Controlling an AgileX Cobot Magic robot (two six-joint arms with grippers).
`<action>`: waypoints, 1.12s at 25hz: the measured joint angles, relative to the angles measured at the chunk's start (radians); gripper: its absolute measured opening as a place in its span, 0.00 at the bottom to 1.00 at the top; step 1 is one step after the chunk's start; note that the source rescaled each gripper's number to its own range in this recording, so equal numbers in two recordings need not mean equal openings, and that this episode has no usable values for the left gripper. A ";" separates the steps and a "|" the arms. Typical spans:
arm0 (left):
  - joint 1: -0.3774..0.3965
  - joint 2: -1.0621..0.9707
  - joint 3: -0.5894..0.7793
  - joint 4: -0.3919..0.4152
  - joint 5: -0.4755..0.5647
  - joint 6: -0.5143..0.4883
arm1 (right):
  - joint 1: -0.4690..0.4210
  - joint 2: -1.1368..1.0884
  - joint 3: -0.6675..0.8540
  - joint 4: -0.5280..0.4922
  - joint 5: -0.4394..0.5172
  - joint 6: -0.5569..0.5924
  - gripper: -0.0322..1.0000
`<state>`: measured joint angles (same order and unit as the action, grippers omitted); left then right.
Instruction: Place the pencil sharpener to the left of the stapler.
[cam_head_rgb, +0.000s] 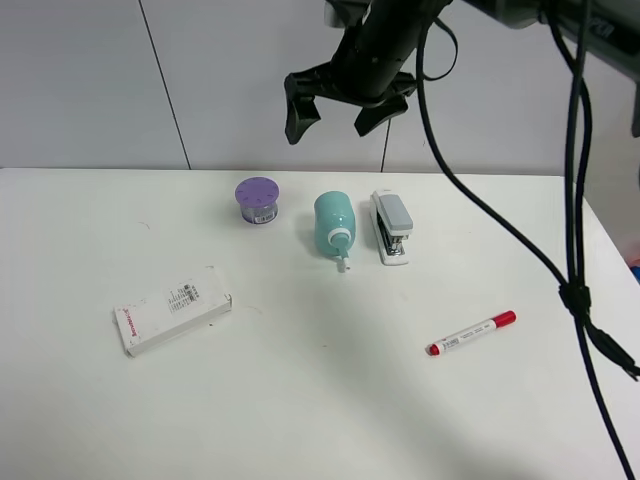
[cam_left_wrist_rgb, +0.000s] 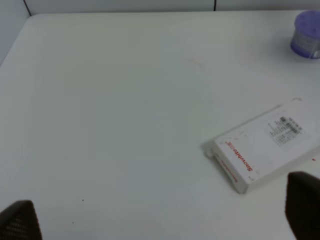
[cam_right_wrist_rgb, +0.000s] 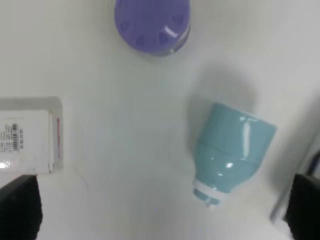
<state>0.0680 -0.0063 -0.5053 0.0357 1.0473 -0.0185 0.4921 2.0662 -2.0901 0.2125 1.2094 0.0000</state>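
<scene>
With right gripper (cam_head_rgb: 330, 130) and left gripper (cam_left_wrist_rgb: 161, 216) spread empty, rise straight; avoid nudging sharpener (cam_head_rgb: 333, 226), just left of stapler (cam_head_rgb: 392, 228) by worktop's far edge.

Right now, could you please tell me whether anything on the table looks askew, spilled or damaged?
The pencil sharpener lies on its side just left of the stapler, nozzle toward the near edge. The white box and red marker lie slanted. No spill or damage shows.
</scene>
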 joint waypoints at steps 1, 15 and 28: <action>0.000 0.000 0.000 0.000 0.000 0.000 | -0.006 -0.017 0.000 -0.016 0.002 0.000 0.93; 0.000 0.000 0.000 0.000 0.000 0.000 | -0.199 -0.364 0.283 -0.162 0.004 -0.007 0.91; 0.000 0.000 0.000 0.000 0.000 0.000 | -0.569 -0.997 0.866 -0.132 0.016 -0.138 0.91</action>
<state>0.0680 -0.0063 -0.5053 0.0357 1.0473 -0.0185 -0.0769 1.0691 -1.2237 0.0810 1.2250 -0.1380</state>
